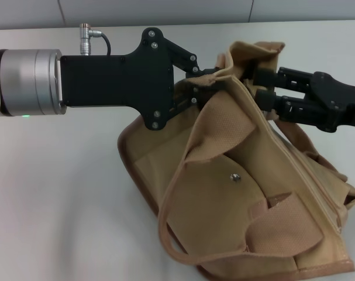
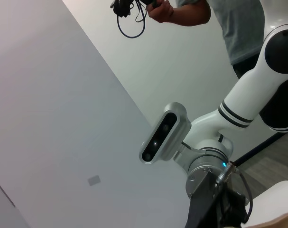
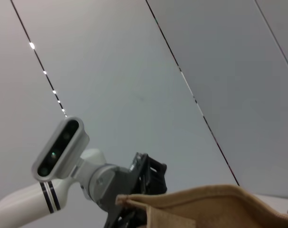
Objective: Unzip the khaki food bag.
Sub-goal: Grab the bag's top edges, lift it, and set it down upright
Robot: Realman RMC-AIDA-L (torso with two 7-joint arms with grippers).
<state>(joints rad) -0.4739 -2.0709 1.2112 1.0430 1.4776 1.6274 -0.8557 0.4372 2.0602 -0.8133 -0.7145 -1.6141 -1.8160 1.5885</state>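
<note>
No readable text, label, brand or number anywhere: none on bag (image 1: 241,193), grippers, arms or wall.

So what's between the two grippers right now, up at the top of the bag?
In the head view, only bunched tan fabric of the khaki food bag lies between the left gripper and the right gripper.
</note>
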